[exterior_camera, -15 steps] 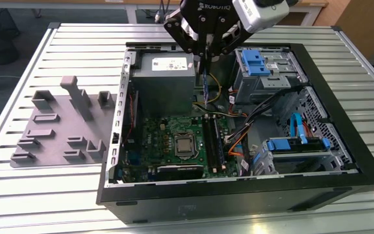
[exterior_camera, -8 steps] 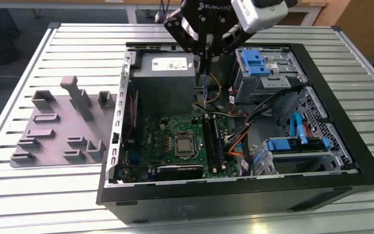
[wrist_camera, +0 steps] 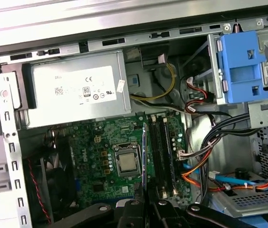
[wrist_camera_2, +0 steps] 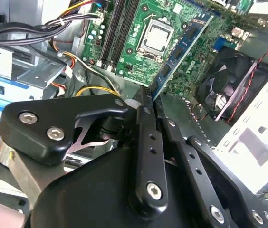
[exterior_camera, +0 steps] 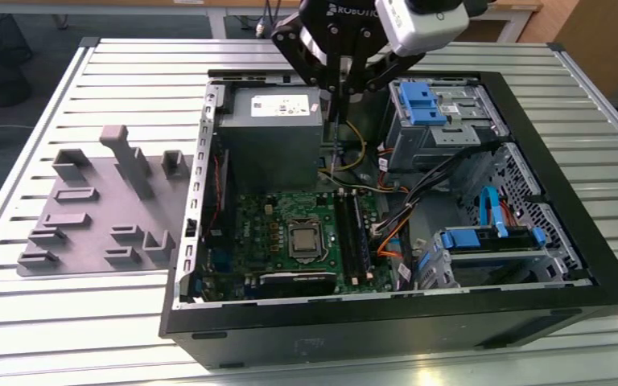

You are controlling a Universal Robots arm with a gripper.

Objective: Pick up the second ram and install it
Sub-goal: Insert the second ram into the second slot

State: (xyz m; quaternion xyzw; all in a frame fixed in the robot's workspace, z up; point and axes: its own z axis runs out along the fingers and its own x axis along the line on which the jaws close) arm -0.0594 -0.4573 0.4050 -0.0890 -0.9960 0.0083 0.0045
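Resting on a slatted metal table (exterior_camera: pixel 126 80) (ribbed, pale), open computer case (exterior_camera: pixel 566 265).

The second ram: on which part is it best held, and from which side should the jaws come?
Grip the second ram across its two flat faces, near one short end, coming in from that end. It is thin and flat, so probably only the faces give the jaws a broad hold. The gripper holds it this way, above the green motherboard, with the rest of the stick free.

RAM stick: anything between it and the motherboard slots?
Nothing visible. The gripper is shut on the blue RAM stick, held edge-down above the black slots beside the CPU socket. The nearby cables lie off to the side.
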